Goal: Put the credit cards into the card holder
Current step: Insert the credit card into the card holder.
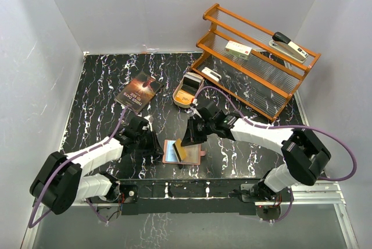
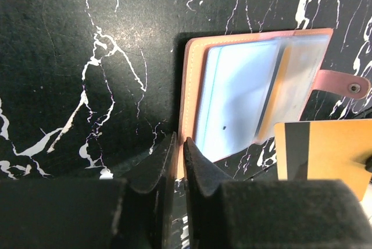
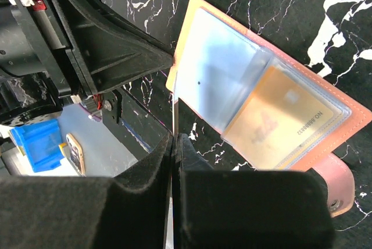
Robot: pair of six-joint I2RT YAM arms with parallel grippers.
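Observation:
The reddish-brown card holder lies open on the black marbled table near the front. In the left wrist view its clear sleeves and snap tab show. My left gripper is shut on the holder's left edge, which sits between its jaws. My right gripper is shut on a gold-orange credit card with a black stripe, held tilted over the holder. In the right wrist view this card is edge-on between the jaws. Another gold card sits in a sleeve.
A dark paperback book lies at the back left. A tan oval tin stands behind the right gripper. An orange wire rack at the back right holds a stapler and a white box.

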